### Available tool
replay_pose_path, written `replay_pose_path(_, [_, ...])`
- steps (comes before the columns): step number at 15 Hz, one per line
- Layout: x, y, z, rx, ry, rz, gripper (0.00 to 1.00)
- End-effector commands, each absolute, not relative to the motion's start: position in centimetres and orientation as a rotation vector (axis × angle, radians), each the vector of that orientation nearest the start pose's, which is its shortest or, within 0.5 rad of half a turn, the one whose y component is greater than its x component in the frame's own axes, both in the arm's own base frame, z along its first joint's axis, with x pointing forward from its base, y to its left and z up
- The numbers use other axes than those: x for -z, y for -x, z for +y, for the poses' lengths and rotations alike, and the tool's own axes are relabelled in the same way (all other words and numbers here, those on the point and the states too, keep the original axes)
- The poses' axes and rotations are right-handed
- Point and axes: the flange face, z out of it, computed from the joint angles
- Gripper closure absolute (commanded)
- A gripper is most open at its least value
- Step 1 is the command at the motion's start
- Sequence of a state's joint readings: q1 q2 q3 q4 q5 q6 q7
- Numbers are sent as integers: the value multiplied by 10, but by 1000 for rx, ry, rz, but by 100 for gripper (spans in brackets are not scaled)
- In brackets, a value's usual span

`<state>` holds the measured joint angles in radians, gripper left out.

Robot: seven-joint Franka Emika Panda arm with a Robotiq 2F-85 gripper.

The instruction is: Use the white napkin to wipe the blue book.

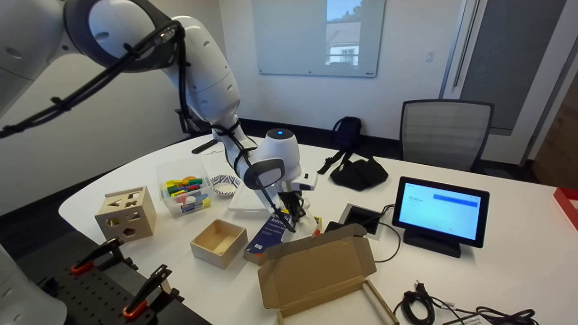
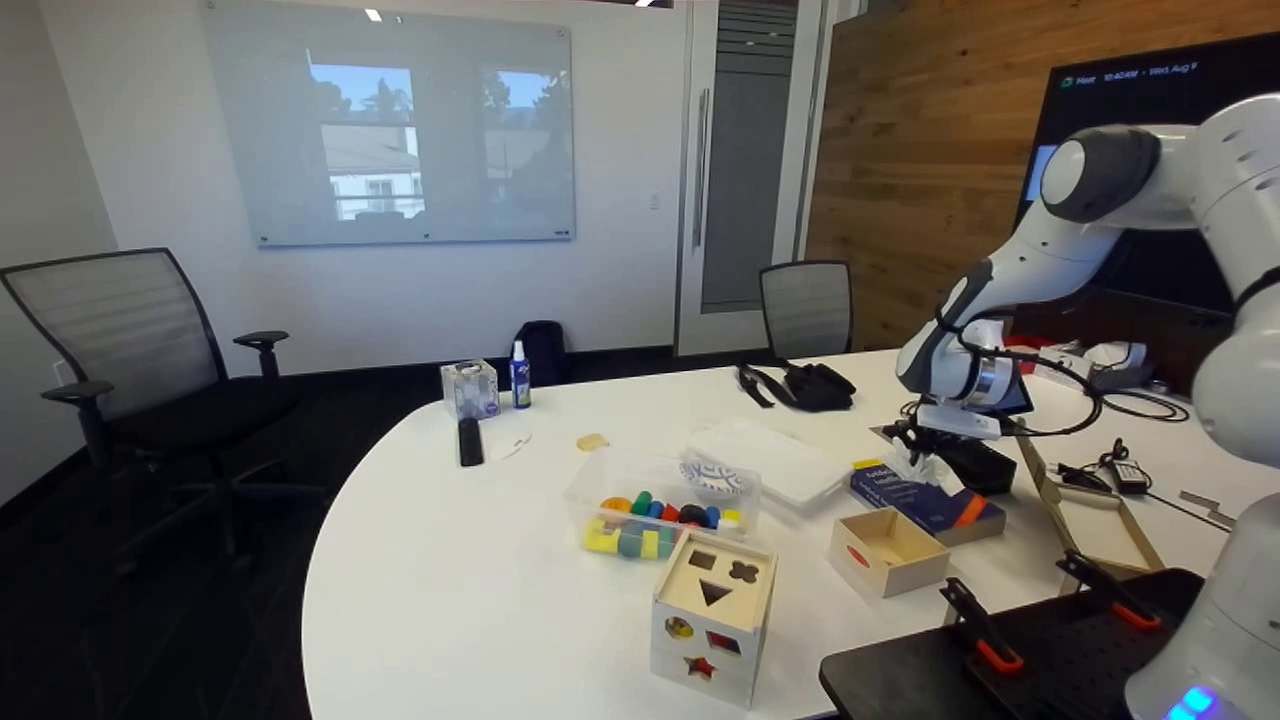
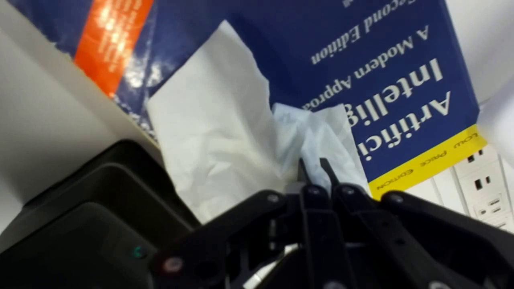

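In wrist view, got gripper pinching white napkin between fingers, crumpled on blue book. In an exterior view, seeing book just beside wooden box. In an exterior view, seeing it partly hidden by cardboard box.

An office meeting room is showing its furnishings in an exterior view: a mesh-backed chair is standing at nine o'clock, a glass board is hanging between ten and eleven, and a wall screen is displaying "Meet" and the date at two. A white table is spreading across six o'clock. In an exterior view, a tablet is glowing between three and four.
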<state>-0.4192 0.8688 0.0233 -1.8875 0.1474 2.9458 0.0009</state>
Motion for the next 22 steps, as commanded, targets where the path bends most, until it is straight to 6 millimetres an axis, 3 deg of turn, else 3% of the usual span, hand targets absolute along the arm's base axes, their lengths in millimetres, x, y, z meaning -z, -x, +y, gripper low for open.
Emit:
replay_pose_path(1, [-56, -587, -225, 227, 2956, 740, 100])
replay_pose_path(4, [-62, -590, -207, 194, 2939, 671, 100])
replay_pose_path(7, [-64, -584, -205, 139, 2920, 653, 100])
replay_pose_path(11, [-62, -568, -224, 20, 2902, 733, 100])
replay_pose_path(17, [-81, -552, -277, 92, 3000, 902, 100])
replay_pose_path(20, [-78, -551, -283, 103, 2989, 908, 100])
replay_pose_path(22, [-70, -554, -274, 88, 2949, 890, 100])
